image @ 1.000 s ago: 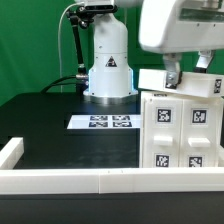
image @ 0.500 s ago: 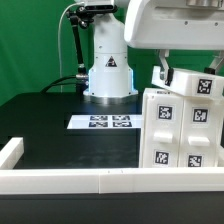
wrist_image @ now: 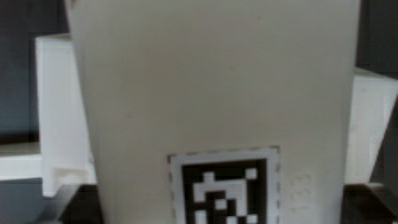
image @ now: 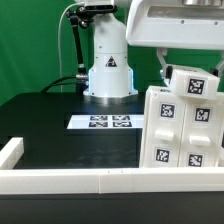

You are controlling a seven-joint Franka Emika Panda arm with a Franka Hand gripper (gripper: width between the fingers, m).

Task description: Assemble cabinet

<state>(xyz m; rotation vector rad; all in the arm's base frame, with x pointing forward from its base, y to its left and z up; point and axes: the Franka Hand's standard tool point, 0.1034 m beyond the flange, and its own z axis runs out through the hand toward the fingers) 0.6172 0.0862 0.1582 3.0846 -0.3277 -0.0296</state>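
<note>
The cabinet (image: 185, 128) stands tilted at the exterior view's right, near the front rail, with the gripper (image: 166, 72) at its upper far edge; its fingers look closed on the top panel, though the contact itself is partly hidden. Because it leans, it could slip or topple if the hold is shallow. It rests on a black table (image: 60, 125) edged by a white rail (image: 70, 178), with the marker board (image: 104, 122) well apart and a green backdrop (image: 30, 45) behind.
</note>
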